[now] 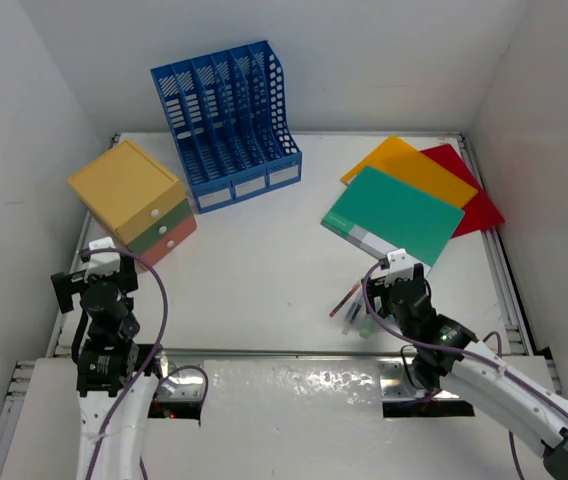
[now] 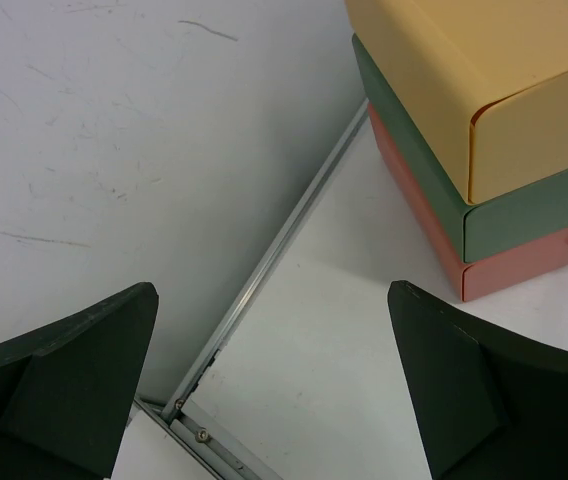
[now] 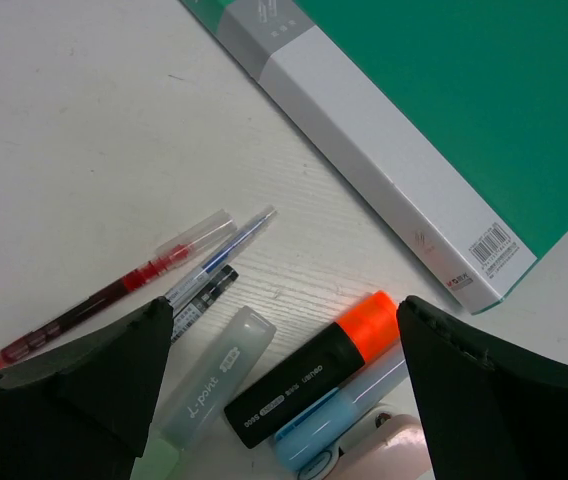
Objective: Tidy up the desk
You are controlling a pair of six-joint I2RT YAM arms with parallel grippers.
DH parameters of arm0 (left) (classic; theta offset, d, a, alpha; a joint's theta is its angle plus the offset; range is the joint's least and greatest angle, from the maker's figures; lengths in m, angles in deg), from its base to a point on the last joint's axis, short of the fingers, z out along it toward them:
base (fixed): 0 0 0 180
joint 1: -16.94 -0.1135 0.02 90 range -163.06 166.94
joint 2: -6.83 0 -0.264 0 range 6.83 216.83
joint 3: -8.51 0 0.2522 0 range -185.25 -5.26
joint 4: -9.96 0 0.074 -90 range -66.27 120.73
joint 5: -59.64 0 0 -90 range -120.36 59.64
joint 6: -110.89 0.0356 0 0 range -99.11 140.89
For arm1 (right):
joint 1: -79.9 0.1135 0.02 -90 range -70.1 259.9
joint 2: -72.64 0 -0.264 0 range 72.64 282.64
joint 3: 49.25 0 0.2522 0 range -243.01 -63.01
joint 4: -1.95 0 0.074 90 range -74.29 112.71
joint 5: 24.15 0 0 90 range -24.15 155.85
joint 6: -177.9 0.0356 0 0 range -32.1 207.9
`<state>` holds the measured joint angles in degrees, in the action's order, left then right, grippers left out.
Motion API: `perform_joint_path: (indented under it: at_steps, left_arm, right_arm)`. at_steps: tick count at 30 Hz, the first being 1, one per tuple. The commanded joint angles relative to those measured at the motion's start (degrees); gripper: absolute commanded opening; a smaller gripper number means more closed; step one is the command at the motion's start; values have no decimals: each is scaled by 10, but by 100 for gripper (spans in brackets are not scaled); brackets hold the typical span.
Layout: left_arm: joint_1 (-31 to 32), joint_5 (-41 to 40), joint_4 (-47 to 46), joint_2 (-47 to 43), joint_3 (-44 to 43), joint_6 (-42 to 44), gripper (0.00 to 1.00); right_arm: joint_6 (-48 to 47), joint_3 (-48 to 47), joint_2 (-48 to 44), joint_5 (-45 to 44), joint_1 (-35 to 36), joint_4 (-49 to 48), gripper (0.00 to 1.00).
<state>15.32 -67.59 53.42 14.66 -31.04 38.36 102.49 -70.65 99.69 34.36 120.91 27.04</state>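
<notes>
The white desk point(image 1: 264, 270) holds all the items. My right gripper point(image 3: 284, 330) is open, low over a heap of pens and markers point(image 1: 354, 310): a black highlighter with an orange cap point(image 3: 314, 370), a frosted marker point(image 3: 214, 375), a light blue marker point(image 3: 349, 410), a red pen point(image 3: 104, 295) and a blue pen point(image 3: 219, 255). Its jaws stand either side of the highlighter, touching nothing. My left gripper point(image 2: 274, 350) is open and empty over the desk's near left corner, beside the drawer box point(image 2: 494, 140).
A blue file rack point(image 1: 226, 120) stands at the back. The yellow-green-orange drawer box point(image 1: 136, 202) sits at the left. Green point(image 1: 394, 215), orange point(image 1: 409, 168) and red point(image 1: 464, 190) folders overlap at the right. A metal rail point(image 2: 264, 270) runs along the left wall.
</notes>
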Motion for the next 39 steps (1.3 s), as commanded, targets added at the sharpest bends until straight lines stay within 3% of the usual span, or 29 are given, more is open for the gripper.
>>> perform_joint_path:
  at_steps: [1, 3, 8, 11, 13, 18, 21, 29, 33, 36, 37, 39]
  left_arm:
    - [-8, -1, -24, -8, 1, -4, 100]
    - [-8, 7, -24, -10, 1, -2, 99]
    - [-8, 60, 25, 16, -41, 65, 99]
    - [-5, 23, 41, 38, -130, 121, 99]
    - [3, 20, 68, 70, -234, 134, 99]
    - [30, 50, 146, 204, -505, 93, 97]
    - [40, 90, 167, 321, -594, 74, 97]
    - [36, 141, 118, 529, -671, 64, 98]
    - [-38, 240, 112, 602, -728, 59, 98]
    - [-136, 360, 132, 710, -791, 22, 97]
    - [-178, 420, 142, 732, -819, 13, 95]
    - [-213, 457, 148, 773, -834, -2, 94]
  right_arm:
    - [4, -26, -2, -6, 0, -11, 91]
    - [4, -26, -4, 9, 1, -17, 99]
    - [-32, -33, -18, 103, 0, -74, 99]
    - [-47, -64, 7, 171, 0, -102, 99]
    - [-50, -99, 35, 213, 1, -115, 99]
    - [-55, -193, 199, 313, 4, -174, 99]
    - [-69, -312, 301, 363, 27, -183, 99]
    - [-105, -512, 492, 361, 84, -247, 99]
    - [-89, -591, 596, 366, 97, -294, 99]
    - [-67, -646, 674, 368, 105, -332, 94]
    - [-63, -661, 711, 375, 108, -337, 86]
    - [-57, -708, 745, 378, 115, -344, 76]
